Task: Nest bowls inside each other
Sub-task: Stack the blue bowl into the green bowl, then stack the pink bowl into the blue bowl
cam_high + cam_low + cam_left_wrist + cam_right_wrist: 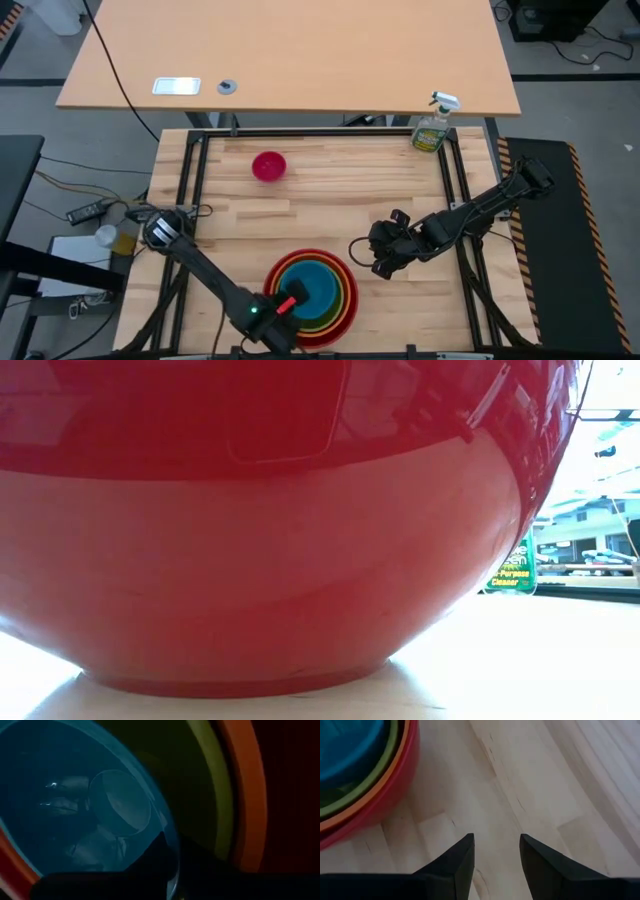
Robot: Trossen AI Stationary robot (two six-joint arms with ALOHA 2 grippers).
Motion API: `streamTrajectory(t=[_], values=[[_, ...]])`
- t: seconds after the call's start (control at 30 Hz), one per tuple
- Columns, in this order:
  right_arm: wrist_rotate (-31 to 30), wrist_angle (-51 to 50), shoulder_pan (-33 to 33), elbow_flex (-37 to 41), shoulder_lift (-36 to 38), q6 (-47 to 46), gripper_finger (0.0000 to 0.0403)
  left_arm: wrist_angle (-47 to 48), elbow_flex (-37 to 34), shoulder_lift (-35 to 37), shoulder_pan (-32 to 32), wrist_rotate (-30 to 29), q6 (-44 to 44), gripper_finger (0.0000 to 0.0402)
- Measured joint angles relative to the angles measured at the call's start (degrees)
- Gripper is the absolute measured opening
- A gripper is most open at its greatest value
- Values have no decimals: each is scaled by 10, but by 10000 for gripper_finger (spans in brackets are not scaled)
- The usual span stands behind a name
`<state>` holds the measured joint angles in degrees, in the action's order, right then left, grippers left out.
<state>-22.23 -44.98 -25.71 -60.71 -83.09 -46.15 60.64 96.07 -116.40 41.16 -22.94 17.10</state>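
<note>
Near the table's front edge stands the big red bowl, with the orange bowl, the lime green bowl and the blue bowl inside one another. My left gripper is over the stack's left rim, almost shut at the blue bowl. The small magenta bowl sits alone on its base toward the back, a little left of centre. My right gripper hangs open over bare wood just right of the stack. My left gripper is at the blue bowl's rim on the stack's left side, coming from above and slanting down. One dark finger lies inside the bowl; the other is hidden in the dark beyond the rim. The bowl sits upright within the lime green one.
A green spray bottle stands at the table's far right corner. A black frame rail runs along the table's sides. Bare wood lies between the magenta bowl and the stack.
</note>
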Motion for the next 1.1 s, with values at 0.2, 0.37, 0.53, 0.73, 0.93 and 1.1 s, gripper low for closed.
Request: streamTrajectory(t=[0.2, 0.37, 0.53, 0.73, 0.93, 1.1], values=[[-2, 6, 0, 0, 0, 6, 164, 1, 0, 6, 2, -15, 2, 96], [-1, 21, 1, 0, 0, 18, 164, -5, 0, 18, 5, -21, -30, 165], [12, 12, 1, -10, 0, 26, 164, 11, 0, 51, 12, -21, -71, 206], [13, 12, 1, -12, 4, 28, 164, 75, 0, 106, -16, -31, -139, 205], [9, 13, -4, -12, 4, 27, 164, 51, -92, 193, -74, -30, -156, 194], [8, 16, -3, -12, 4, 38, 164, -28, -226, 294, -138, -30, -153, 192]])
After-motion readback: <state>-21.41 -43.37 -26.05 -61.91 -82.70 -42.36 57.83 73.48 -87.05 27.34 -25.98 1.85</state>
